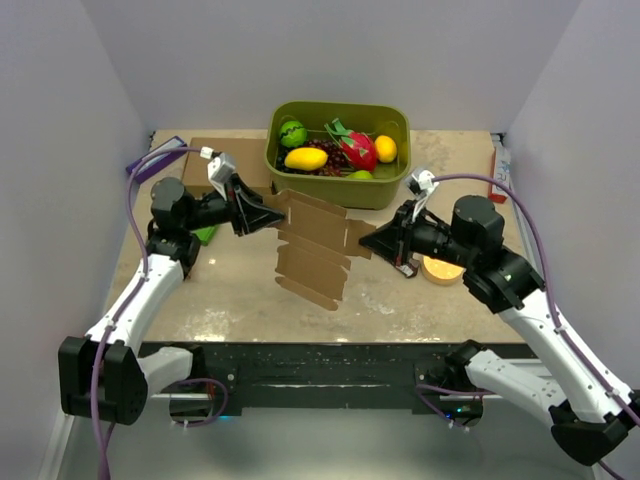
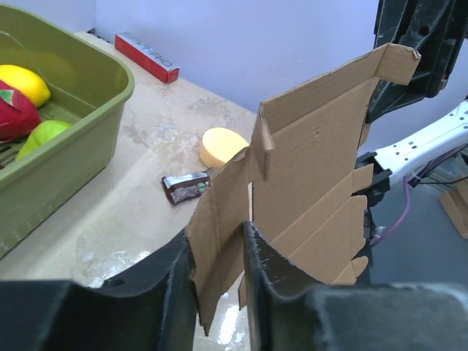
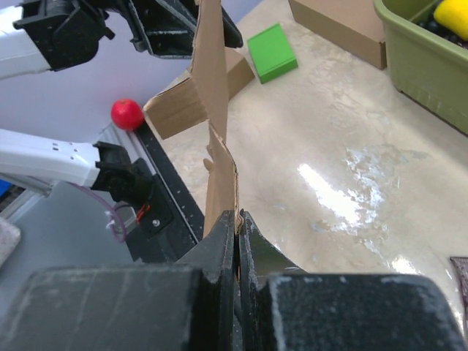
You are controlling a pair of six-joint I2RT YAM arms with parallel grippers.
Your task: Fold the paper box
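The paper box (image 1: 315, 245) is a flat brown cardboard cutout with tabs and crease lines, held upright above the table between both arms. My left gripper (image 1: 272, 215) is at its left edge. In the left wrist view the jaws (image 2: 219, 238) stand narrow with a bent flap of the paper box (image 2: 314, 168) slanting across the gap and touching both fingers. My right gripper (image 1: 372, 240) has the right edge. In the right wrist view its jaws (image 3: 238, 216) are pressed tight on the thin edge of the paper box (image 3: 212, 95).
A green bin (image 1: 390, 190) of toy fruit stands behind the box. A larger brown carton (image 1: 200, 160) lies at the back left, with a green block (image 1: 205, 235) near the left arm. A round orange disc (image 1: 443, 270) and a dark wrapper (image 2: 186, 186) lie at the right.
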